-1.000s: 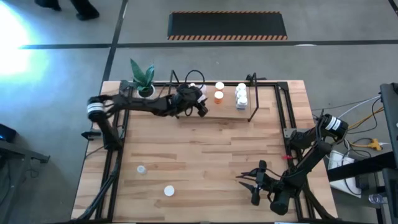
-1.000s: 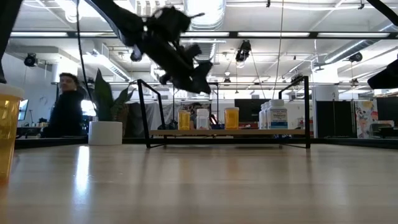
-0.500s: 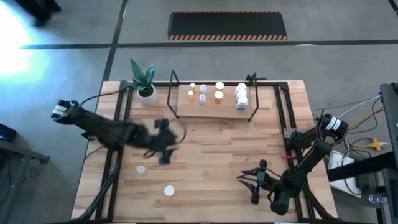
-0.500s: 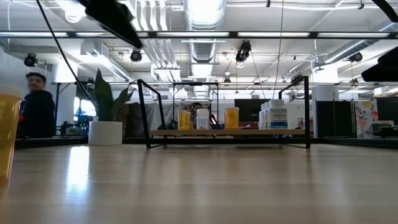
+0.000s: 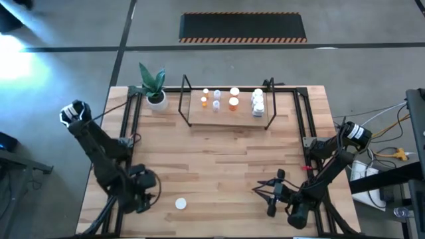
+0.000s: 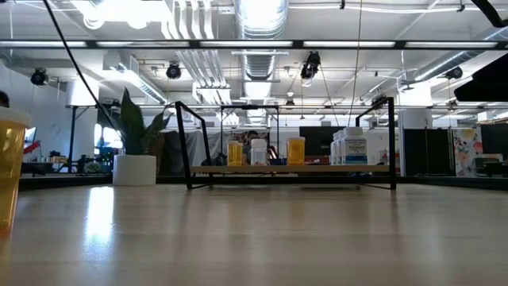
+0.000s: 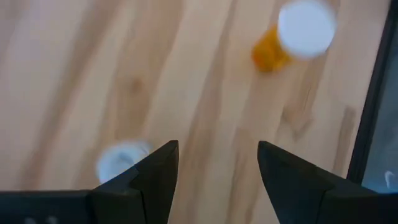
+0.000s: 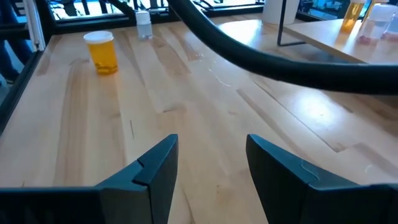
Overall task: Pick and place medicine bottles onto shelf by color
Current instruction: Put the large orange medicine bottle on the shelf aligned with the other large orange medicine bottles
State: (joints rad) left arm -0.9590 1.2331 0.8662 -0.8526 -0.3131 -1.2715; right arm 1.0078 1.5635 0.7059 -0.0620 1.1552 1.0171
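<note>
Two loose medicine bottles stand upright on the tabletop near its front left corner: an orange one with a white cap and a pale, white-capped one. My left gripper hangs over them, tipped downward and open, with bare wood between its fingers. The pale bottle is just outside one finger. The shelf at the far edge carries several bottles, orange and pale at its left and middle, white at its right end. My right gripper waits open near the front right.
A white pot with a green plant stands at the far left, beside the shelf. A black cable crosses the right wrist view. In the low view the orange bottle shows at the left edge, with the shelf far behind.
My left gripper has swung from the shelf at the far edge across the table to the near left corner, tipping from nearly level to pointing down. It now hangs over the two loose bottles. My right arm has kept still.
</note>
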